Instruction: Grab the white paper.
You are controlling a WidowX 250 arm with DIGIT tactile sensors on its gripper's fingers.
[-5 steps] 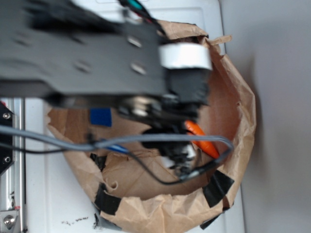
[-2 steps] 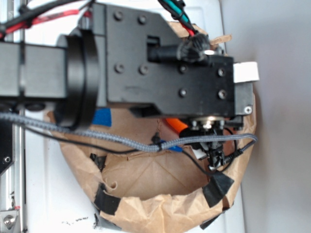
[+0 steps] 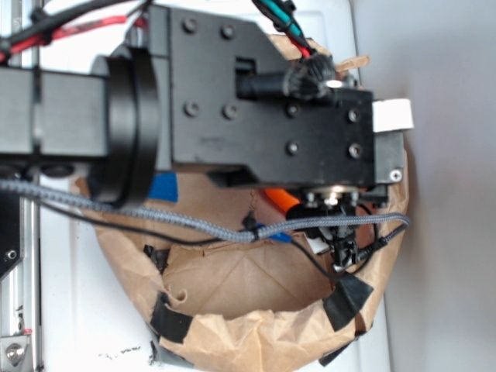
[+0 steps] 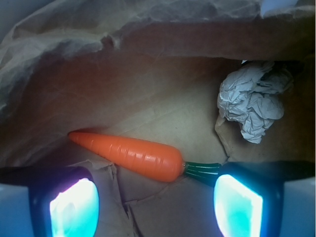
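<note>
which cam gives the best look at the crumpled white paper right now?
Wrist view. The white paper sits fully visible at upper right inside the brown paper bag, apart from the carrot. In the exterior view the arm covers that part of the bag, so the paper can't be made out.

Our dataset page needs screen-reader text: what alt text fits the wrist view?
A crumpled white paper ball lies at upper right inside a brown paper bag, apart from an orange toy carrot lying across the middle. The open gripper shows two glowing fingers along the bottom edge, holding nothing.
</note>
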